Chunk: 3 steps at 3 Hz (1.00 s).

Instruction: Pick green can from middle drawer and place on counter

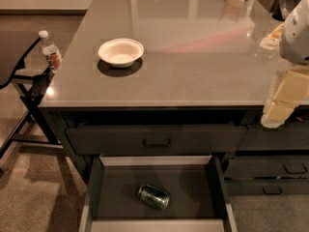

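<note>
The green can (154, 196) lies on its side on the flat dark bottom of the open middle drawer (216, 178), near the drawer's middle. The drawer is pulled out below a closed drawer front with a dark bar handle (156, 142). The counter (193, 57) is a glossy grey-taupe top above the drawers. My gripper (276, 114) hangs at the right edge of the view, in front of the counter's front right edge, well above and to the right of the can. It holds nothing that I can see.
A white bowl (120, 51) sits on the counter's left part. A clear water bottle (49, 50) stands at the counter's left edge, by a dark chair frame (24, 88). More closed drawers (282, 168) are at the right. Some items stand at the counter's far right.
</note>
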Motion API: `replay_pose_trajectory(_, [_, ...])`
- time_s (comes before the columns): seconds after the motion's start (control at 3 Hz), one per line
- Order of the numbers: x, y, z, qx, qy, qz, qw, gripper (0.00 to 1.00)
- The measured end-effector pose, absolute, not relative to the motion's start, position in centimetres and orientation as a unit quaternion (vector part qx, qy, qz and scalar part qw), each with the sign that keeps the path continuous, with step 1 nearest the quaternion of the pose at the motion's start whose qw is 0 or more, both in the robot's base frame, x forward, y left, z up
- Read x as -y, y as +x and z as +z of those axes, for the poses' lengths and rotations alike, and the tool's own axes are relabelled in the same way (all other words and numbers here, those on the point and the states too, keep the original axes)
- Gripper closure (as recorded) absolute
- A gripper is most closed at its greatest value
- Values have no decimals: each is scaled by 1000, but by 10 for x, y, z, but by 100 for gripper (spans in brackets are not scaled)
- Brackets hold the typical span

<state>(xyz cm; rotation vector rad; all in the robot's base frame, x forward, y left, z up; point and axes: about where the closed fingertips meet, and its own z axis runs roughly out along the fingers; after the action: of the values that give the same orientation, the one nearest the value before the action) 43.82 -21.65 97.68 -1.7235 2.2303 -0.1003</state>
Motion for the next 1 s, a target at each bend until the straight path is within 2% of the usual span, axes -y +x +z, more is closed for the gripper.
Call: replay_pose_trajectory(1.0, [213,426,922,-784,-601,-10,157,0])
